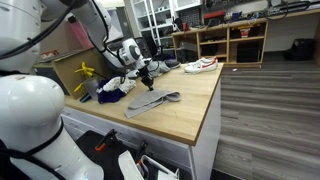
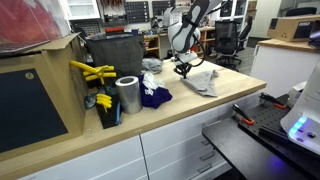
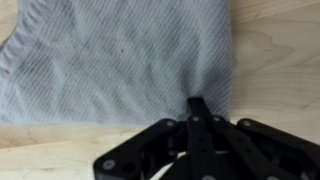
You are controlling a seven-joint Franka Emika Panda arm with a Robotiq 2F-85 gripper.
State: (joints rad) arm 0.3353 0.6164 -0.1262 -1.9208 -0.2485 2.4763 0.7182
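My claw (image 3: 199, 106) was clenched tight, its tips at the near edge of the grey cloth (image 3: 110, 60), which lay partly folded over on the wooden surface (image 3: 278, 60). I judged the cloth already partly folded.

Readable text, labels, brands, numbers, signs: none that I can make out in any view.
Grey cloth (image 3: 110, 60), wrist view: plain weave, no print legible to me.
Shelves (image 1: 232, 42) at the back in an exterior view: contents too small and blurred for me to read anything on them.
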